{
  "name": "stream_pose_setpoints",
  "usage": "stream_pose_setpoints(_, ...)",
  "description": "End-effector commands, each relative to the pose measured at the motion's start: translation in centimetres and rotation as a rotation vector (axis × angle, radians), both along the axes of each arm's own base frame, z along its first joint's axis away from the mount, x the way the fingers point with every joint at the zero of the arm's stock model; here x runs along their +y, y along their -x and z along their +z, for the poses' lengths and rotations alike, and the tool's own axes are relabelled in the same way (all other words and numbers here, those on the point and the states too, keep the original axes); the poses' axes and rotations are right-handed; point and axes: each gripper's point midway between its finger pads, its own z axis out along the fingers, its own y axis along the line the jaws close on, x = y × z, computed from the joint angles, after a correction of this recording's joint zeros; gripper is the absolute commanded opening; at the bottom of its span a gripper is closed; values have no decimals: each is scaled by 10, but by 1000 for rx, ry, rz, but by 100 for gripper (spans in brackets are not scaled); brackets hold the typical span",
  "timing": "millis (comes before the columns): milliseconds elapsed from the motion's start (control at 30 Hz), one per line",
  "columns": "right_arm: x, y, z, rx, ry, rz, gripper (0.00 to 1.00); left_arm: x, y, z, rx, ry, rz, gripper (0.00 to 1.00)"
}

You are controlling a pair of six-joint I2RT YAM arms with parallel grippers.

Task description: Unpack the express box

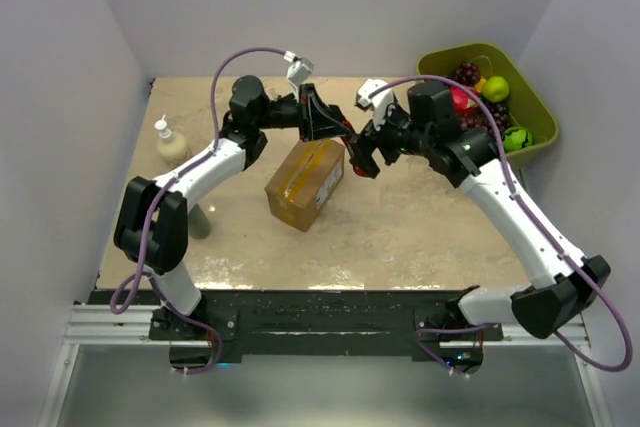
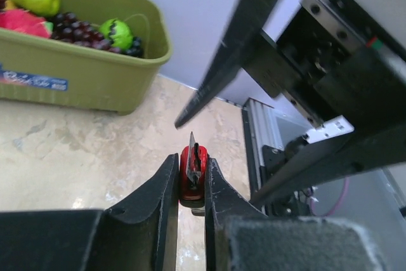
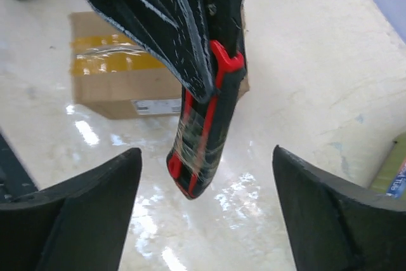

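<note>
Well, the box (image 1: 306, 184) lies mid table (image 1: 420, 227), taped face up, its long axis running near-left to far-right. My left gripper (image 1: 335, 129) clamps a red-black knife (image 3: 206, 131); my right gripper (image 3: 207, 153) gapes either side of its handle, not touching. The box's white label (image 3: 155, 106) is too blurred to read

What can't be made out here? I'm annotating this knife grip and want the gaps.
- Contents of the express box: taped shut in the top and right wrist views.
- Print on its label: right wrist view, blurred, one end behind the utility knife.
- Knife blade: top view, too small, crowded by the left end effector.
- Grey object: top view, partly behind the left arm.
</note>
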Motion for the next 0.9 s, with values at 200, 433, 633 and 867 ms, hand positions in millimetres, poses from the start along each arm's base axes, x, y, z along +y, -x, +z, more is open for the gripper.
stream_pose_setpoints(200, 29, 56, 22, 256, -350, 309, 93, 17, 42, 47, -73, 121, -158, 0)
stream_pose_setpoints(433, 35, 64, -8, 358, -377, 324, 89, 20, 24, 61, -71, 136, -112, 0)
stream_pose_setpoints(633, 43, 54, -4, 366, -429, 318, 53, 24, 14, 58, -48, 139, -87, 0)
stream_pose_setpoints(867, 33, 34, 9, 273, -366, 271, 2, 33, 3, 45, -50, 116, -58, 1)
